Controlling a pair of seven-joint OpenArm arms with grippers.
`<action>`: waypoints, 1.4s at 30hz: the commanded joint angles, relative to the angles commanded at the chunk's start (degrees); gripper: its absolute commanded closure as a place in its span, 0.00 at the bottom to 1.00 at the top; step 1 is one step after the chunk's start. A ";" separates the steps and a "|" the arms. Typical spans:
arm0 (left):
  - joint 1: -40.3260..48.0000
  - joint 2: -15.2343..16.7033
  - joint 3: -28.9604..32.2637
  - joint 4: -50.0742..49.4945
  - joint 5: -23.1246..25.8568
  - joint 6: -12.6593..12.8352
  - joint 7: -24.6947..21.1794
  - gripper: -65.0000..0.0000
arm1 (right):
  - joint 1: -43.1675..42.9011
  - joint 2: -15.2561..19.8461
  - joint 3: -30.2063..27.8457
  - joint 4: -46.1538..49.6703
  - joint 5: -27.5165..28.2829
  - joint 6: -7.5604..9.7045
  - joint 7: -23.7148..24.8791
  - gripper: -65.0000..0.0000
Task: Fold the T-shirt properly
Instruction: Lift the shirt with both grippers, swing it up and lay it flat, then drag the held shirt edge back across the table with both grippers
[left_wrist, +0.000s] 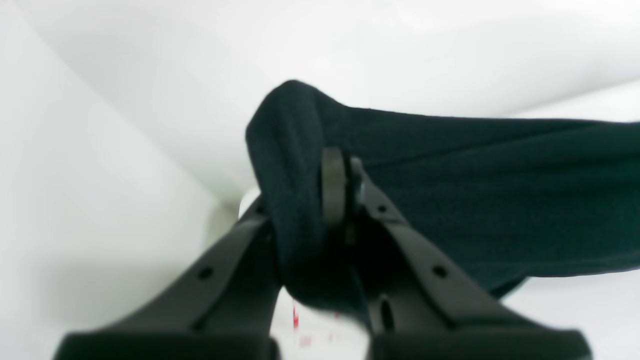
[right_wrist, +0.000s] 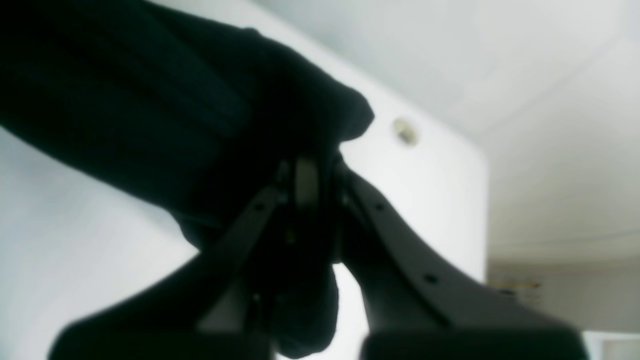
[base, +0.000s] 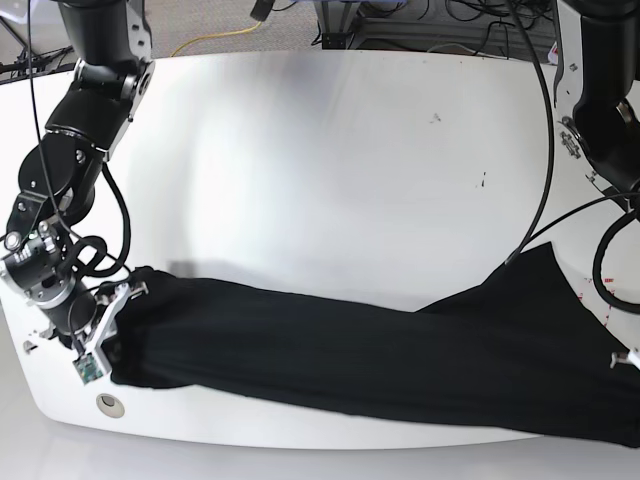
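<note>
— Where did we find the T-shirt (base: 380, 365)?

— It lay stretched as a long black band along the near edge of the white worktop (base: 330, 170), running from the near left corner to the near right corner, where it widened and passed out of the base view.

— And the right gripper (right_wrist: 307, 172)?

— We recorded it at the near left corner, its jaws closed on a bunched end of the cloth. In its wrist view the fabric wrapped over and around the fingertips and hung below them.

— The left gripper (left_wrist: 342, 182)?

— At the near right corner. Its wrist view showed the jaws clamped on a fold of the shirt, the cloth humped over the tips and trailing off to one side. In the base view we could not make out that gripper itself.
</note>
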 joint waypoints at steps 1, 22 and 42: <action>2.11 0.00 -0.09 1.23 0.00 0.00 0.00 1.00 | -1.67 -0.53 0.35 0.62 0.00 0.00 0.00 1.00; 45.98 4.66 -11.25 7.03 -12.13 0.09 -0.18 1.00 | -25.05 -2.81 3.34 1.93 6.33 0.00 0.00 1.00; 65.41 7.82 -20.92 5.71 -11.87 -5.76 -0.35 1.00 | -38.86 -2.55 5.54 2.11 14.33 0.00 -0.09 1.00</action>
